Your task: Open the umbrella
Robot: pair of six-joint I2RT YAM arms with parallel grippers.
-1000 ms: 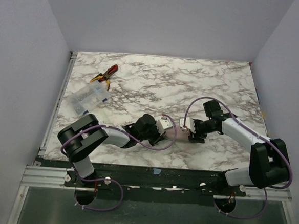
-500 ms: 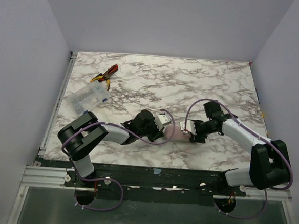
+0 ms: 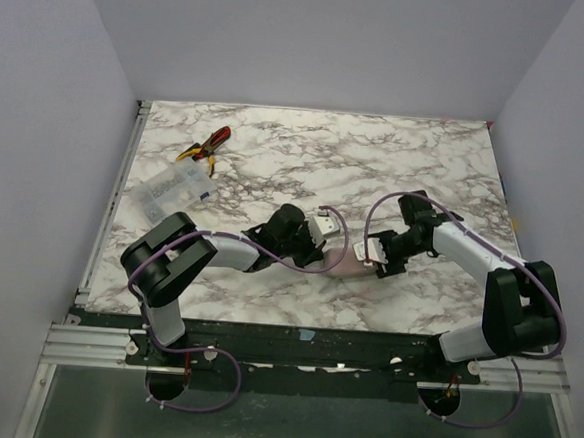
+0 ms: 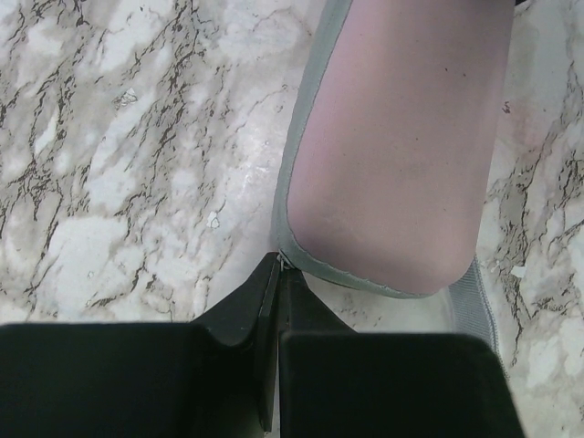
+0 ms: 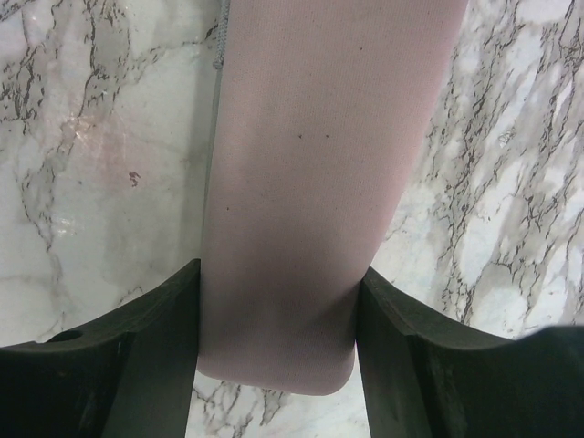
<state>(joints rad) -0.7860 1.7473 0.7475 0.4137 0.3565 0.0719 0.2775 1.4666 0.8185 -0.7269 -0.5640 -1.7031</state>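
Marble table (image 3: 397,156): right pincer (image 5: 278,306) clamps umbrella (image 5: 310,173); pliers (image 3: 205,145), clear box (image 3: 171,191) far left.

A white marble-patterned table (image 3: 427,158) with dark veining is seen. The umbrella (image 3: 346,270), folded in a pale pink cover, is laid flat on it between the left claw (image 3: 327,256) and the right claw (image 3: 364,260). A clear plastic box (image 3: 171,191) is set well to the left of the left claw. Red-and-yellow pliers (image 3: 205,145) are laid just beyond the box, farther from both claws.
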